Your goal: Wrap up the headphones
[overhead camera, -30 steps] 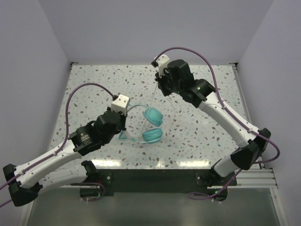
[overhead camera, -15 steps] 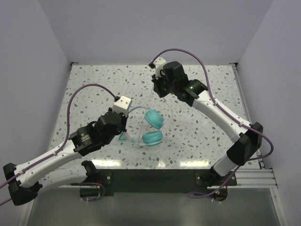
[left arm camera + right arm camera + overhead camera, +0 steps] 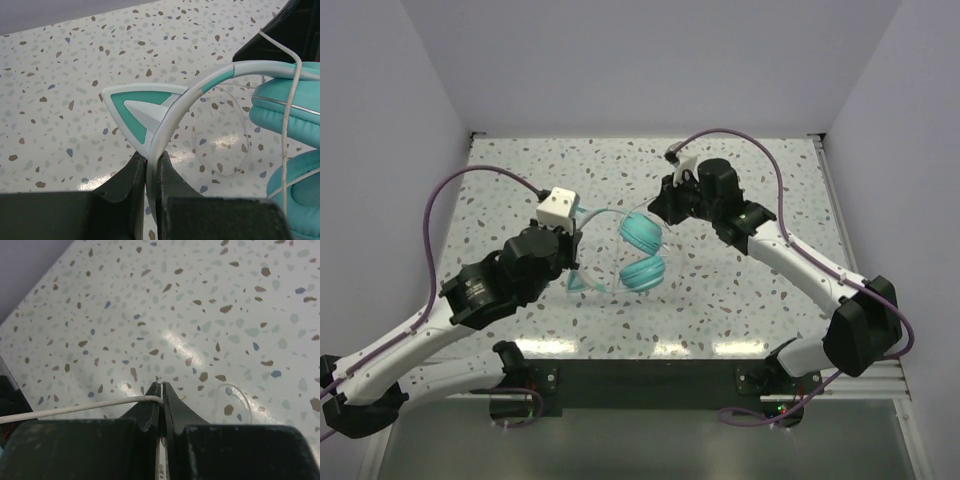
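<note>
Teal headphones: wrist views alone show left hand pinching headband, right hand cord.

Table: white terrazzo surface with grey, brown and blue flecks, walled left, right and far. A thin loop of whitish cord lies on it near centre, beside the headphones.

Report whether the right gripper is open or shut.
Shut on the cord. In the right wrist view the right gripper has its jaws meeting at the tips, pinching the thin whitish cord, which trails off left.
</note>
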`<state>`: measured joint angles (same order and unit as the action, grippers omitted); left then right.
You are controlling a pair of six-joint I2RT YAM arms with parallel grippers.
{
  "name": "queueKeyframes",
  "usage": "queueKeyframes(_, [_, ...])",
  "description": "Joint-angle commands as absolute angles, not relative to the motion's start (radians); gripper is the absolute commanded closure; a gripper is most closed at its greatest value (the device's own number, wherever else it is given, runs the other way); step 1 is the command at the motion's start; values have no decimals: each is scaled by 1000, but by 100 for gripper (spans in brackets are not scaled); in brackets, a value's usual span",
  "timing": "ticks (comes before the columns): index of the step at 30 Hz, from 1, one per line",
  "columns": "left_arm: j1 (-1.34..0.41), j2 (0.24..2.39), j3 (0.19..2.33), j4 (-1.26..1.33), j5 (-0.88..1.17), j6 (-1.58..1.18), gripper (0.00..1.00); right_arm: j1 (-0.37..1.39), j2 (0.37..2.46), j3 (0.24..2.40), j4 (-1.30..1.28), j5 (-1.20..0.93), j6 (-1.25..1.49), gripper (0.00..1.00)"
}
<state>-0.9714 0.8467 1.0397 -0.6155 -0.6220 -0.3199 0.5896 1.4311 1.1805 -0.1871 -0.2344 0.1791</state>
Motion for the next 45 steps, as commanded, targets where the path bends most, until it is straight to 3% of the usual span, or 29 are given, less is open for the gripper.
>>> queueKeyframes(1, [-982, 825, 1192, -500, -566, -417, 100, 565, 1428, 1103, 105, -380, 308, 100])
queueKeyframes(7, [-982, 894, 1301, -494, -543, -506, 100, 565, 1492, 1040, 456, -520, 496, 99])
queueKeyframes(17, [-982, 1006, 1486, -500, -572, -525, 100, 566, 1650, 1058, 794, -572, 739, 87])
queueKeyframes(23, [-980, 1054, 1585, -548, -586, -522, 100, 566, 1695, 1066, 851, -552, 770, 82])
queueKeyframes(45, [-979, 1152, 1767, -578, -808, -476, 100, 629, 1750, 744, 1103, -566, 819, 82])
